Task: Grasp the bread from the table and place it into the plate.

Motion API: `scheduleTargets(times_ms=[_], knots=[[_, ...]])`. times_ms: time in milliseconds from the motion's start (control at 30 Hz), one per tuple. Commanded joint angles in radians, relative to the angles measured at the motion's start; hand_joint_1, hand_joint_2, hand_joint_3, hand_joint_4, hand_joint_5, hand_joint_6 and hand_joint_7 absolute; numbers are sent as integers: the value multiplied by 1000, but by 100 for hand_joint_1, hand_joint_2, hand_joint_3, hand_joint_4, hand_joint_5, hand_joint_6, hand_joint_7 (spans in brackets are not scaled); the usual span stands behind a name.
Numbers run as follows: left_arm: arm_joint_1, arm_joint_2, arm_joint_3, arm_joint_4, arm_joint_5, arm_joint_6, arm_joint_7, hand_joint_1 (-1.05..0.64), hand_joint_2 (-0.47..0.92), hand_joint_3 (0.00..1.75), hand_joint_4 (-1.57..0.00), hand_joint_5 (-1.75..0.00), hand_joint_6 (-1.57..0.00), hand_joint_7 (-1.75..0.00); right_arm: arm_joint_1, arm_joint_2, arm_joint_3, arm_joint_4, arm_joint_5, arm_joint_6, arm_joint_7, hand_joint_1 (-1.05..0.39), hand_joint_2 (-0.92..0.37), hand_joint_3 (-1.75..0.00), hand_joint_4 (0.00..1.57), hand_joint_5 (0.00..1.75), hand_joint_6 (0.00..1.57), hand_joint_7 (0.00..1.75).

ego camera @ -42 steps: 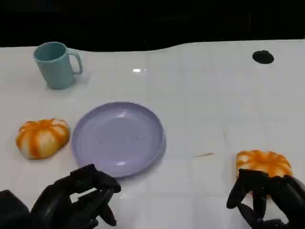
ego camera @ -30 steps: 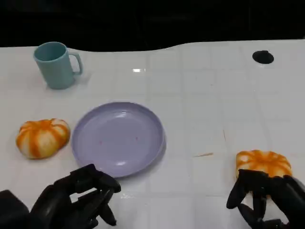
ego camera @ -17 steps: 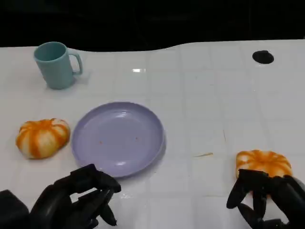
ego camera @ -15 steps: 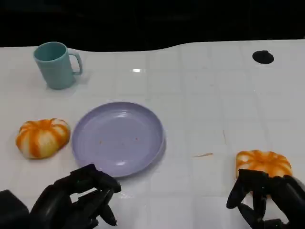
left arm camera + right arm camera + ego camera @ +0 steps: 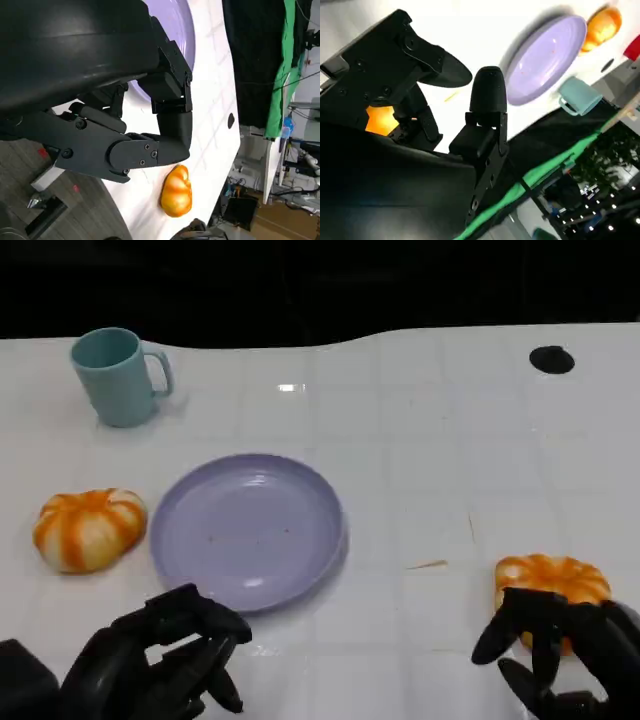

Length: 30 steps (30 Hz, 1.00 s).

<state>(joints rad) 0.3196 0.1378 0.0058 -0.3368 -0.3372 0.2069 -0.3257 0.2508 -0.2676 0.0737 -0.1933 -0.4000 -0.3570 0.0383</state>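
Observation:
Two orange-and-white bread rolls lie on the white table. One bread point(image 5: 88, 528) sits left of the purple plate point(image 5: 195, 560). The other bread point(image 5: 552, 578) lies at the near right. My right hand point(image 5: 565, 655) hovers over that bread's near edge with its fingers nearly closed. The right wrist view shows this bread point(image 5: 380, 120) glowing orange between the black fingers point(image 5: 487, 100), and I cannot tell if they touch it. My left hand point(image 5: 160, 660) hovers near the table's front, just before the plate, loosely bent and holding nothing. The left wrist view also shows the right bread point(image 5: 176, 191).
A teal mug point(image 5: 120, 375) stands at the back left, well behind the plate. A small black spot point(image 5: 551, 359) marks the table at the far right. Bare white tabletop lies between the plate and the right bread.
My right hand has edged slightly forward over the right bread. The left hand, plate, mug and left bread have stayed put.

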Motion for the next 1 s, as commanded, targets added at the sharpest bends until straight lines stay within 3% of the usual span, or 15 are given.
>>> scheduleTargets(times_ms=[33, 167, 300, 400, 700, 1000], knots=[[-1, 12, 12, -5, -2, 1, -2, -44, 92, 41, -69, -163, -72, -119, 10, -13, -28, -71, -81, 43, -34, -21, -36, -100, 62, 131, 68, 85], [0, 13, 12, -8, 2, 6, 1, -44, 92, 41, -68, -163, -72, -119, 20, -41, -39, -168, -199, 126, -2, -25, -40, -86, 43, 112, 57, 59], [-3, 13, 11, 4, 3, -16, -12, -43, 92, 43, -67, -163, -70, -120, 33, -77, -37, -253, -302, 199, 58, -30, -61, -43, 38, 68, 60, 24], [-5, 12, 10, 3, 3, -10, -7, -43, 92, 42, -67, -164, -70, -121, 37, -96, -35, -306, -365, 245, 107, -32, -71, -18, 33, 51, 58, 9], [-5, 7, 6, -7, 2, 6, 4, -44, 92, 43, -67, -165, -70, -122, 38, -110, -20, -414, -548, 350, 232, -39, -72, -3, 15, 42, 42, 0], [-8, 10, 1, -14, 15, 14, 13, -44, 92, 42, -68, -165, -71, -122, -3, -111, 6, -388, -619, 386, 280, -35, -69, 0, 6, 46, 35, 0]])
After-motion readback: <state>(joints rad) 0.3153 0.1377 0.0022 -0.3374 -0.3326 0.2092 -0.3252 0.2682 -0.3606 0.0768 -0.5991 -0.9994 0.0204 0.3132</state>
